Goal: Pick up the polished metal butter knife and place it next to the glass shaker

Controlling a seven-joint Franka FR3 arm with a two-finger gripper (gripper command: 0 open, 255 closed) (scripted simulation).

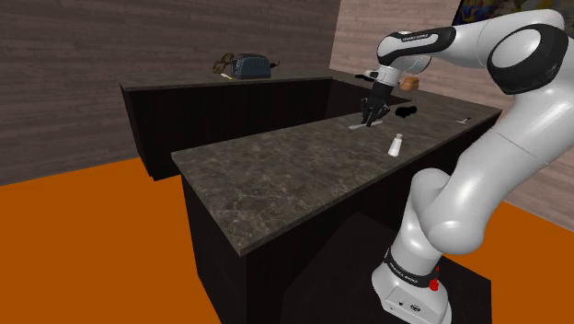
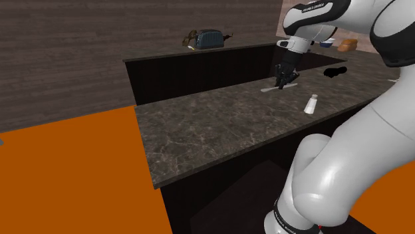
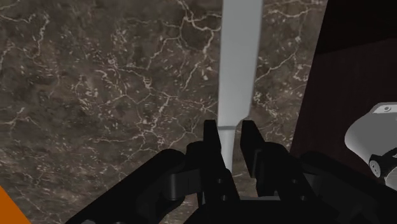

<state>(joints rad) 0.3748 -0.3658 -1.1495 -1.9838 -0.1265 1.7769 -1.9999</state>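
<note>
- Shaker [image 1: 396, 144] stands on the surface [image 1: 276, 175], near right.
- Farther off, the knife [image 3: 239, 63] lies flat by the far edge.
- Claw [image 3: 230, 132] is around its handle, not yet closed, so this is the grasp step. Next: close, lift, then carry it nearer, beside the shaker.

Dim, flat, even render light w/ soft sheen on white arm [image 1: 483, 175]
</note>
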